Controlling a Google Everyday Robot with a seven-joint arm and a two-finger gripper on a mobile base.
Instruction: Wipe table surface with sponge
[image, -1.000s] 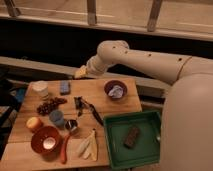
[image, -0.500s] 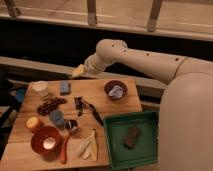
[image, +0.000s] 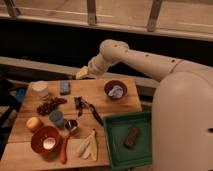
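- Camera view, materials: the table surface (image: 117, 107) is light tan wood laid in planks, roughly square.
- The sponge (image: 65, 88) is a small blue block with soft edges. It lies flat near the table's far edge, just beside a pale round cup (image: 40, 90) and apart from the gripper.
- A dark brown bowl (image: 115, 90) near the far right corner holds a crumpled pale object.
- A green plastic tray (image: 120, 152) with raised walls overhangs the table's near right corner; a brown rectangular block (image: 132, 136) lies in it.
- On the left side sit a cluster of dark berries (image: 50, 105), a round blue cup (image: 56, 118), a small shiny metal cup (image: 71, 126), an orange ball (image: 34, 123) and a glossy orange bowl (image: 46, 139).
- A black tool (image: 87, 107) lies mid-table; a pale peel (image: 89, 147) and an orange stick (image: 64, 149) lie near the front edge.
- Arm pose: the smooth white arm reaches from the right, bends at a rounded joint and slopes down to the left.
- The gripper (image: 82, 73) hangs over the table's far edge, just right of the sponge; its yellowish jaws are spread wide and hold nothing.
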